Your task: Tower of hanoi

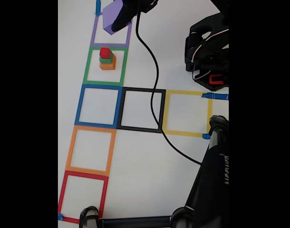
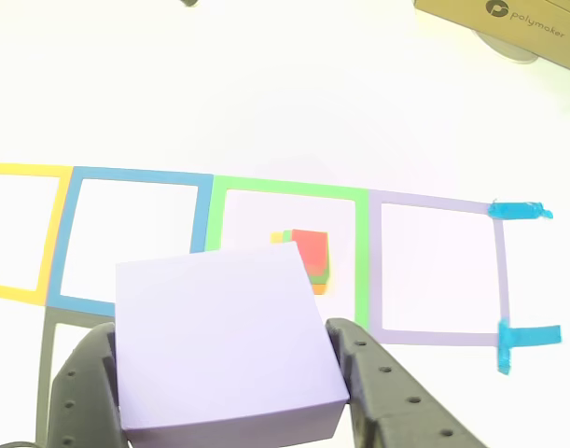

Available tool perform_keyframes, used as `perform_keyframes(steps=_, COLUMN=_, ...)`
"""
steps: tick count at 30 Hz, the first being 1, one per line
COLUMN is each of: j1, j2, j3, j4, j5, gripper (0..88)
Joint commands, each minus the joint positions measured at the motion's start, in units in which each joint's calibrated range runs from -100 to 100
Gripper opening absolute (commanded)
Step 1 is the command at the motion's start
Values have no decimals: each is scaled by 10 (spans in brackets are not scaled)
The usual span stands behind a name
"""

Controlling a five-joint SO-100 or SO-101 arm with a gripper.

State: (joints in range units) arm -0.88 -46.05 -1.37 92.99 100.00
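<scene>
My gripper (image 1: 118, 20) is shut on a large purple block (image 1: 110, 20) and holds it in the air over the purple tape square (image 1: 94, 37) at the top of the fixed view. The other view looks down on the purple block (image 2: 219, 341), clamped between the two dark fingers (image 2: 79, 387). A small stack (image 1: 107, 58) stands in the green square (image 1: 89, 66): an orange block at the bottom, a green one on it, a red one (image 2: 311, 250) on top. It is beyond the held block and to its right in the other view.
Blue (image 1: 80, 105), orange (image 1: 71, 147) and red (image 1: 63, 192) squares continue the column; black (image 1: 123, 108) and yellow (image 1: 167, 113) squares branch right. A black cable (image 1: 154, 80) crosses the black square. The arm base (image 1: 209, 52) and a dark stand (image 1: 211, 180) are at the right. A cardboard box (image 2: 508, 19) lies far off.
</scene>
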Motion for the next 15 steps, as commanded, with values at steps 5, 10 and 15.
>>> perform_keyframes(steps=5, j1=-92, j2=-45, j3=228, j4=-192, j5=0, gripper=72)
perform_keyframes(steps=10, j1=-115, j2=-32, j3=456, j4=-446, j5=0, gripper=68)
perform_keyframes(steps=15, j1=-167, j2=43, j3=599, j4=-690, j5=0, gripper=69)
